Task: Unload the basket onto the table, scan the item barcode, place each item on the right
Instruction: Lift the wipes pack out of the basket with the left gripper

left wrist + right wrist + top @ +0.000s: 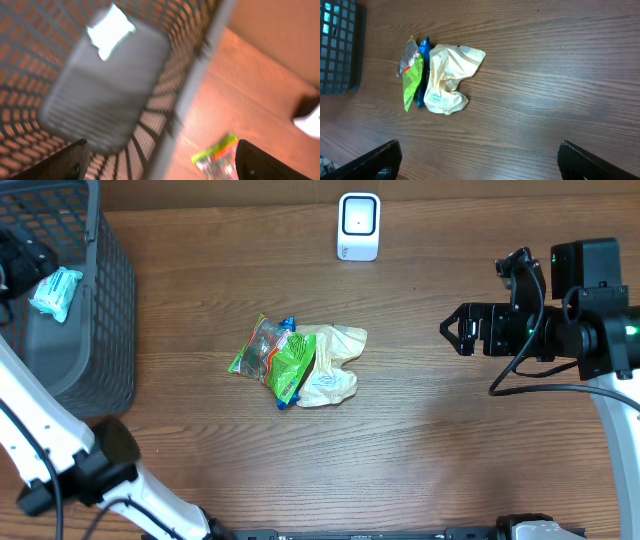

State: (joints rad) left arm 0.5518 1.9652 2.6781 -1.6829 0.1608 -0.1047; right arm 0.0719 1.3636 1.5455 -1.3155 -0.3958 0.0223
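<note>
A pile of snack packets lies mid-table: a green and clear packet (272,355), a blue one under it and a cream packet (333,365). The white barcode scanner (359,225) stands at the back edge. My left gripper (22,260) hovers open over the grey basket (100,330), where a pale blue-white packet (55,292) lies. The blurred left wrist view shows that packet (110,30) on the basket floor and nothing between the fingers (70,160). My right gripper (455,330) hangs open to the right of the pile, empty. The right wrist view shows the pile (440,75) ahead.
The basket's mesh wall (200,75) runs between my left gripper (160,167) and the table. The green packet (217,155) and the scanner (310,120) show beyond it. In the right wrist view the basket corner (337,45) is at far left, bare wood under my right gripper (480,165).
</note>
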